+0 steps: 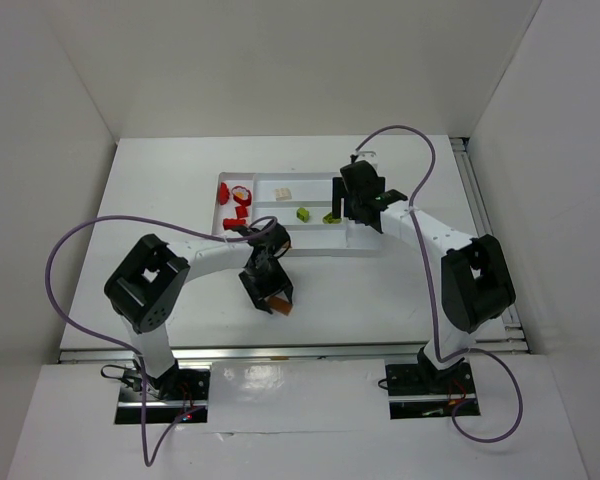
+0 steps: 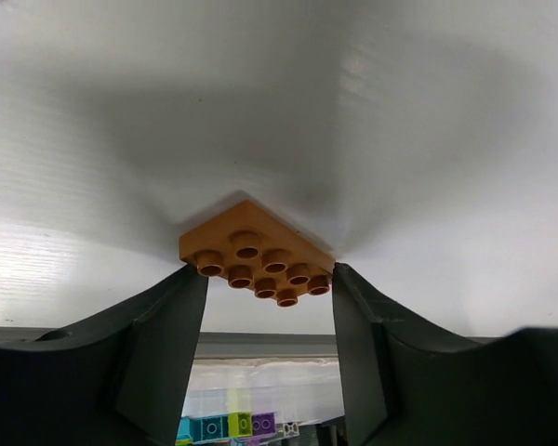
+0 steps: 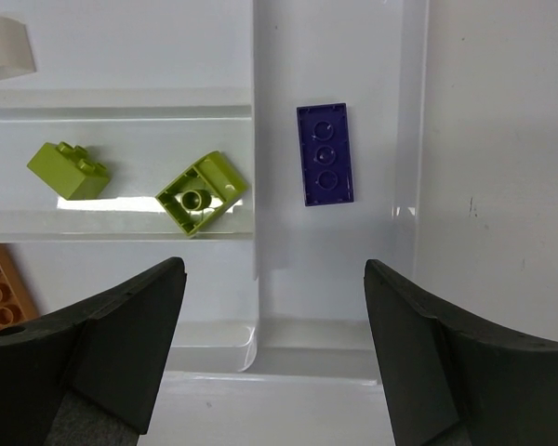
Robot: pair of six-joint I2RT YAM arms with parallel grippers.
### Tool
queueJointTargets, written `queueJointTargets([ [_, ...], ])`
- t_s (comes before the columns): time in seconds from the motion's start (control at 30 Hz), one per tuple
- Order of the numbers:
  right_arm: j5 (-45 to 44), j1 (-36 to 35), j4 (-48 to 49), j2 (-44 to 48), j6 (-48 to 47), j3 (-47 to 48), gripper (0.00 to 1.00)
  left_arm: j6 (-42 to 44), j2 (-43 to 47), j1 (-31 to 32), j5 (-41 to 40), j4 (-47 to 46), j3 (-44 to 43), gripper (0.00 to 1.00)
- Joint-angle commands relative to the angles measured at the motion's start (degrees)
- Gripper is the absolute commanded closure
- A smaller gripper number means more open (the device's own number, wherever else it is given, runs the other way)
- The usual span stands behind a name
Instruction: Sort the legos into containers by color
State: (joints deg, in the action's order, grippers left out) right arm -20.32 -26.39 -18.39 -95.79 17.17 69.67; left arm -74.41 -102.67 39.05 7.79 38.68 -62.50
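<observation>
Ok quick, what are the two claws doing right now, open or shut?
Left gripper: jaws on either side of the orange brick; whether they grip it cannot be told.
Right gripper: open, holding nothing.

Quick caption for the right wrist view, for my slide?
Right pincer open above the white tray: purple plate in the end section, two lime bricks in the adjacent slot.

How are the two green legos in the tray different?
The left green lego lies on its side; the right green lego is tipped over, showing its hollow underside. The left one lies farther from the divider wall; the right one is close beside it. Both are lime green, similar in size, in one narrow slot of the tray.
</observation>
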Motion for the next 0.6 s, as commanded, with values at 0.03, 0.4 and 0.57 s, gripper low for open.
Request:
queueJointTargets([
  [0.03, -0.1, -0.4, 1.7, 2.2, -0.5, -0.9, 0.15, -1.1, -1.5, 0.2, -4.5, 2.5, -0.8, 0.32],
  [0.4, -0.6, -0.4, 1.7, 3.9, -0.5, -2.0, 0.15, 1.4, -3.3, 0.8, -5.8, 4.8, -3.5, 0.65],
  [0.57, -0.6, -0.4, 1.7, 4.4, -0.5, -2.6, 0.15, 4.3, -0.8, 2.3, -10.0, 9.0, -6.6, 0.87],
])
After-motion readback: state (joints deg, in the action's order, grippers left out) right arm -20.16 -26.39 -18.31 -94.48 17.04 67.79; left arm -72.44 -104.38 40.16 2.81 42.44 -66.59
